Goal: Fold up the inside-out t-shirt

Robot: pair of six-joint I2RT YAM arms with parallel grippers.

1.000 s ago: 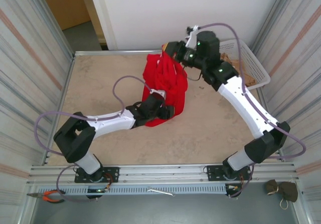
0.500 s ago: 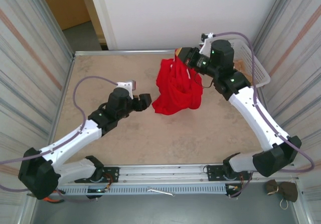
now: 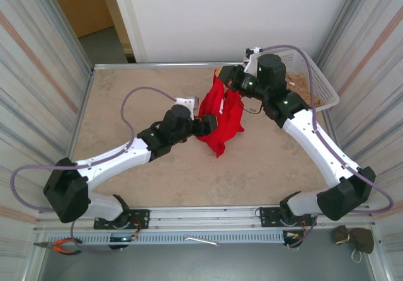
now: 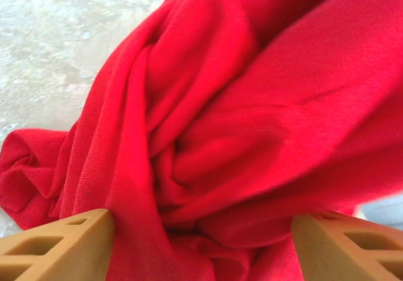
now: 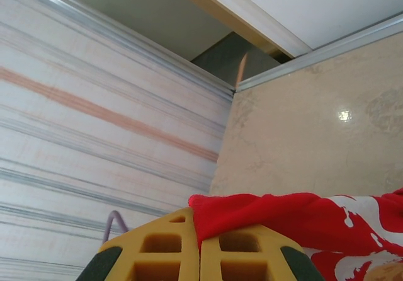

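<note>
Hanging from right fingers (image 5: pixel 176 256) clamped on its edge, shirt (image 3: pixel 223 114) is bunching between spread-apart left fingers (image 4: pixel 56 243), so they're risking grabbing several layers at once.

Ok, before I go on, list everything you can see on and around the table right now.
t-shirt: one, red, bunched, hanging from the right end effector, lower end reaching the table
table: one, beige, under the arms
basket: one, white, far right corner
cloth: one, tan, in the basket
pliers: one, orange handles, near rail, left
small metal tool: one, silver, near rail, middle
bundle: one, dark olive, near right corner
left end effector: one, open, shirt folds between its fingers
right end effector: one, shut on the shirt's top
</note>
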